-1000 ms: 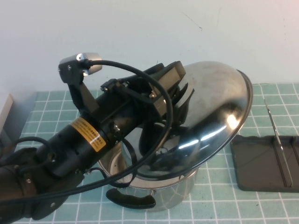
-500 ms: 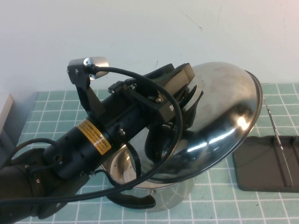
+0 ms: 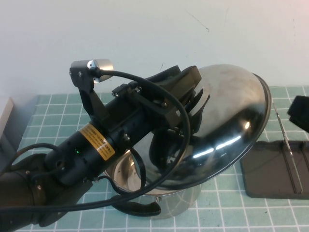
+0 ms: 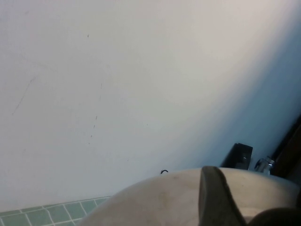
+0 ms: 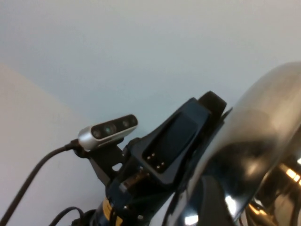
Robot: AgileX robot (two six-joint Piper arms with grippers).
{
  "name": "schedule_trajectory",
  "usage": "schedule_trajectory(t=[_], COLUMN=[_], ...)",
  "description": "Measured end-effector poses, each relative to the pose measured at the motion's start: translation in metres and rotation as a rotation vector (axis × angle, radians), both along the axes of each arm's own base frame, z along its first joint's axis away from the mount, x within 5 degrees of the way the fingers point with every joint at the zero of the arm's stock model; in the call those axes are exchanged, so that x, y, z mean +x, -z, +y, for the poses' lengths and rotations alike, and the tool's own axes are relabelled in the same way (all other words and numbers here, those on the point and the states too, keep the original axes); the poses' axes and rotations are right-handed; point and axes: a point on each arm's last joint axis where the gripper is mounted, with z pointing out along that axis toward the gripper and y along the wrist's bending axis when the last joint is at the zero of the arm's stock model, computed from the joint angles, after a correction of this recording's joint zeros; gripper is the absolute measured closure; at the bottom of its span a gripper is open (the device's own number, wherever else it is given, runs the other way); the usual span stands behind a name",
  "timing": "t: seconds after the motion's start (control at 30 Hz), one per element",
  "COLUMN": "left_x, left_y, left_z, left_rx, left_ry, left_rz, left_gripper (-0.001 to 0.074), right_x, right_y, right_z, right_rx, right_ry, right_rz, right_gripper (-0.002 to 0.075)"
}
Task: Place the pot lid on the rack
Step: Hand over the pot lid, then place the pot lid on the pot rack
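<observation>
My left gripper [image 3: 189, 110] is shut on the pot lid [image 3: 231, 111] and holds it tilted on edge above the steel pot [image 3: 166, 200]. The lid's knob is hidden between the fingers. The lid's right rim reaches over towards the rack [image 3: 270, 169], a dark grey tray with thin wire dividers [image 3: 286, 142] at the right. The left wrist view shows the lid's dome [image 4: 160, 200] and one finger [image 4: 214, 197]. My right gripper [image 3: 300, 113] shows as a dark block at the right edge, above the rack. The right wrist view shows the lid [image 5: 263, 117] and the left arm [image 5: 164, 150].
The pot stands at the front centre with a black handle [image 3: 137, 208] towards me. A green tiled mat [image 3: 48, 116] covers the table. A pale wall stands behind. A grey object [image 3: 6, 121] sits at the far left edge.
The left gripper has carried the lid a little to the right, then held still. The right gripper has come into view at the right edge.
</observation>
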Motion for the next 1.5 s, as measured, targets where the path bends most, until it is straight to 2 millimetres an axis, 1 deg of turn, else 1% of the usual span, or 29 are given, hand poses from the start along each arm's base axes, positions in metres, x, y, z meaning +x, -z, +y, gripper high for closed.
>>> schedule_trajectory(t=[0.13,0.47,0.6,0.8,0.87,0.97,1.1,1.17,1.3,1.37,1.43,1.5], left_x=[-0.001,-0.005,-0.008,-0.006,-0.004,-0.001,0.001,0.001,0.001,0.001,0.003,0.004], left_y=[-0.001,-0.001,-0.002,0.001,0.005,0.011,0.018,0.018,0.017,0.017,0.017,0.014], left_z=[0.0,-0.004,-0.005,-0.007,-0.008,-0.01,-0.013,-0.013,-0.013,-0.013,-0.01,-0.005], left_rx=[-0.001,0.034,0.037,0.045,0.049,0.049,0.054,0.052,0.05,0.052,0.059,0.073], left_ry=[0.007,0.055,0.077,0.082,0.084,0.089,0.1,0.102,0.104,0.104,0.101,0.093], left_rz=[-0.011,-0.063,-0.089,-0.085,-0.074,-0.048,-0.018,-0.019,-0.02,-0.02,-0.028,-0.048], left_gripper=[0.0426,0.0426,0.0426,0.0426,0.0426,0.0407,0.0332,0.0315,0.0303,0.0301,0.03,0.0302], right_x=[0.015,0.049,0.061,0.072,0.074,0.075,0.075,0.075,0.076,0.075,0.073,0.069], right_y=[0.008,-0.003,-0.001,0.001,0.002,0.004,0.003,0.002,0.004,0.001,-0.01,-0.026], right_z=[0.003,0.013,0.017,0.02,0.02,0.02,0.02,0.02,0.02,0.02,0.02,0.018], right_rx=[0.0,0.025,0.036,0.035,0.029,0.027,0.01,0.008,-0.039,-0.061,-0.084,-0.105], right_ry=[-0.032,-0.146,-0.193,-0.231,-0.233,-0.235,-0.24,-0.244,-0.236,-0.239,-0.235,-0.218], right_rz=[0.064,0.091,0.115,0.12,0.12,0.121,0.091,0.077,0.035,-0.012,-0.084,-0.165], right_gripper=[0.034,0.034,0.034,0.0347,0.0376,0.046,0.0647,0.0686,0.0706,0.0706,0.0706,0.0707])
